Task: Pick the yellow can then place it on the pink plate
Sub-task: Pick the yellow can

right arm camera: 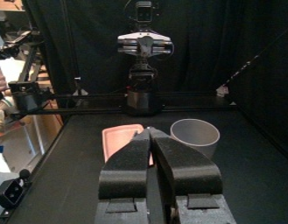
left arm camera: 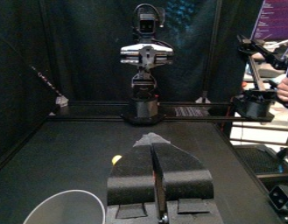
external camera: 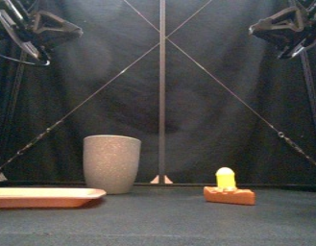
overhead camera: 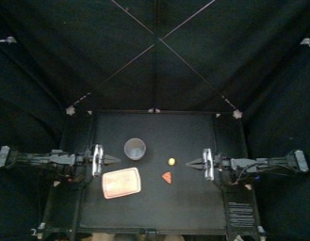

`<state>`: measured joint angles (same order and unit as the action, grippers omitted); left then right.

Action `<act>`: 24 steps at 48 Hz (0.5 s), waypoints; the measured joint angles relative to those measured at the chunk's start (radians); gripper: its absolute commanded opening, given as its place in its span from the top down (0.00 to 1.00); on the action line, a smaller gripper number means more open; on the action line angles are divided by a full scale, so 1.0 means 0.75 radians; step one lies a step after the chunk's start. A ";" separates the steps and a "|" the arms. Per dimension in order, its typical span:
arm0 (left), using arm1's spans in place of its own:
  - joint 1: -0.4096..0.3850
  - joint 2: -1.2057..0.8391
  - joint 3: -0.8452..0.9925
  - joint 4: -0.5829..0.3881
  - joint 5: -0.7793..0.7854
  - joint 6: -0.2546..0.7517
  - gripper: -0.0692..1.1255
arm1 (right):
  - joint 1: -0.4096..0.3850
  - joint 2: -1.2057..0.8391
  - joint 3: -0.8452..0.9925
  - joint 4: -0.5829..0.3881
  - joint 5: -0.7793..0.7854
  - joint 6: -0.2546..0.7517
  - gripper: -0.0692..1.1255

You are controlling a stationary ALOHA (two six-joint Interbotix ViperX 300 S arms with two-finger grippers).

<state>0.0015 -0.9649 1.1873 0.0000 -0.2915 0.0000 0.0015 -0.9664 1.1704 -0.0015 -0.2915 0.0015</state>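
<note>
The small yellow can [overhead camera: 171, 160] stands upright near the table's middle, seen also as the yellow can [external camera: 226, 178] in the front view and the yellow can [left arm camera: 116, 159] in the left wrist view. The flat pink plate [overhead camera: 122, 183] lies front left, with nothing on it, and shows again as the pink plate [external camera: 45, 197] and the pink plate [right arm camera: 120, 138]. My left gripper [overhead camera: 99, 160] hangs shut and holds nothing at the left side, its jaws meeting in the left gripper [left arm camera: 158, 138]. My right gripper [overhead camera: 205, 165] is shut and holds nothing at the right, as the right gripper [right arm camera: 152, 131] shows. Both hang well above the table.
A tall grey speckled cup [overhead camera: 136, 147] stands behind the plate, left of the can. A flat orange toy piece [overhead camera: 169, 176] lies just in front of the can, seen too as the orange piece [external camera: 230, 195].
</note>
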 measured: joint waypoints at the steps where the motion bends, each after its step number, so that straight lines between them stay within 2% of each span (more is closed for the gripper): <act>1: 0.002 0.000 0.000 -0.002 0.000 0.000 0.92 | 0.000 0.000 0.000 0.000 0.000 0.000 0.96; 8: 0.006 0.016 -0.014 0.004 0.157 0.004 0.92 | -0.078 0.067 0.027 0.004 0.020 0.004 0.96; 20: 0.043 0.025 -0.010 0.002 0.176 0.002 0.92 | -0.213 0.297 0.043 0.010 0.029 0.006 0.94; 24: 0.049 0.022 -0.002 0.002 0.176 0.002 0.92 | -0.260 0.374 0.059 0.016 0.025 0.004 0.88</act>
<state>0.0383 -0.9480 1.1858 0.0015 -0.1595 0.0015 -0.1933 -0.6857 1.2149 0.0107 -0.2730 0.0046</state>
